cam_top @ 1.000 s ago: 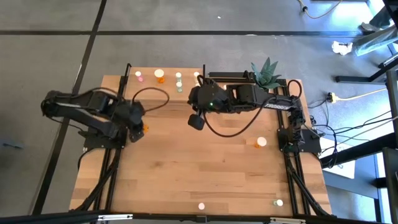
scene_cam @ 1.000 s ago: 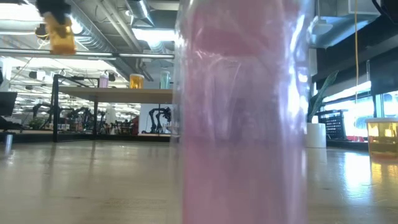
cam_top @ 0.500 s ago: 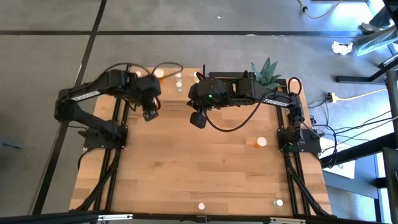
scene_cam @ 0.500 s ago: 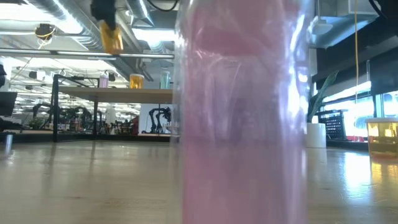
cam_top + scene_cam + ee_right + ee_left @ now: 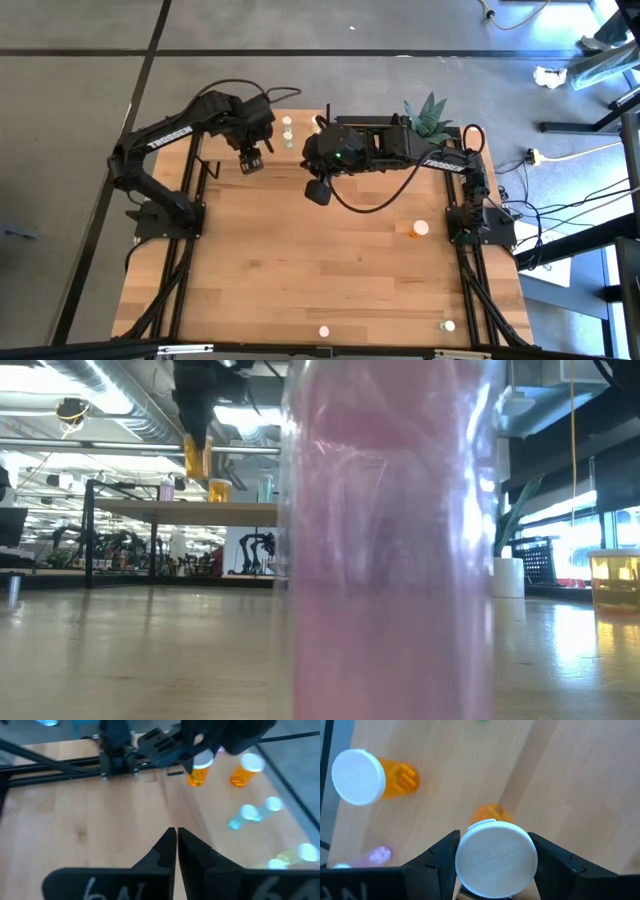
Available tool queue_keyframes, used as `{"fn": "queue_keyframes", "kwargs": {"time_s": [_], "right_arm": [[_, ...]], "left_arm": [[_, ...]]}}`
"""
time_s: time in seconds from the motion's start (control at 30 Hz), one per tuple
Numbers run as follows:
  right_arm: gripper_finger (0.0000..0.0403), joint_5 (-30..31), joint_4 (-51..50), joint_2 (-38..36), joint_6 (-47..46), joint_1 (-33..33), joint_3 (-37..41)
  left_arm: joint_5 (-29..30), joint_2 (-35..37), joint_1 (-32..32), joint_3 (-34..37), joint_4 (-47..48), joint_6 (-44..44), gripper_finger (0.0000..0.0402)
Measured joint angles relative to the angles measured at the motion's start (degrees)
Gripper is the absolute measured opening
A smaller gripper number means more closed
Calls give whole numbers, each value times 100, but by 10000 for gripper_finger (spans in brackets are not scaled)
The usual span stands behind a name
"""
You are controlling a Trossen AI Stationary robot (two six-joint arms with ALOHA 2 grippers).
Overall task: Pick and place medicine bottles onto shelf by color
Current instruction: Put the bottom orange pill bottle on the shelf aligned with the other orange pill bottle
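High view: from above, the left gripper (image 5: 250, 160) hangs over the far edge of the table (image 5: 330, 270), by the shelf (image 5: 290, 128). What it holds is too small to make out. The right gripper (image 5: 317, 193) hangs near the middle of the table. An orange bottle (image 5: 417, 229) lies far off on the right side. Two more tiny bottles sit at the near edge.

Low view: a big blurry pink bottle (image 5: 385, 550) stands right at the camera and hides the middle of the table. Up high, the left gripper (image 5: 197, 445) pinches an orange bottle (image 5: 197, 458) above the shelf (image 5: 190, 512), where three bottles stand.

Left wrist view: only this view shows the grip well. The two fingers (image 5: 437, 857) press on the held bottle's white cap (image 5: 496, 859). Below it stand an orange bottle (image 5: 372, 776) and a pink one (image 5: 375, 855), partly cut off.

Right wrist view: the right gripper (image 5: 176, 842) has its fingers pressed together, with nothing between them. Far off, the left gripper holds its orange bottle (image 5: 197, 772), and a second orange bottle (image 5: 243, 772) stands beside it.
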State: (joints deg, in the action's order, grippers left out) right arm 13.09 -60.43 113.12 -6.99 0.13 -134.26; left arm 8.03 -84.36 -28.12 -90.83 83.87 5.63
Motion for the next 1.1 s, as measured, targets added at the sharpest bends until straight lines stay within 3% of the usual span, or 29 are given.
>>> {"fn": "queue_keyframes", "kwargs": {"time_s": [0.17,0.83,1.1], "right_arm": [[20,698,19,0,-4,-4,0],[20,677,34,0,-4,1,0],[20,679,34,0,-4,1,0]], "left_arm": [[-3,-193,-218,0,-131,358,192],[-1,-380,-834,0,-439,1072,192],[-260,-380,-900,0,-522,1155,192]]}}
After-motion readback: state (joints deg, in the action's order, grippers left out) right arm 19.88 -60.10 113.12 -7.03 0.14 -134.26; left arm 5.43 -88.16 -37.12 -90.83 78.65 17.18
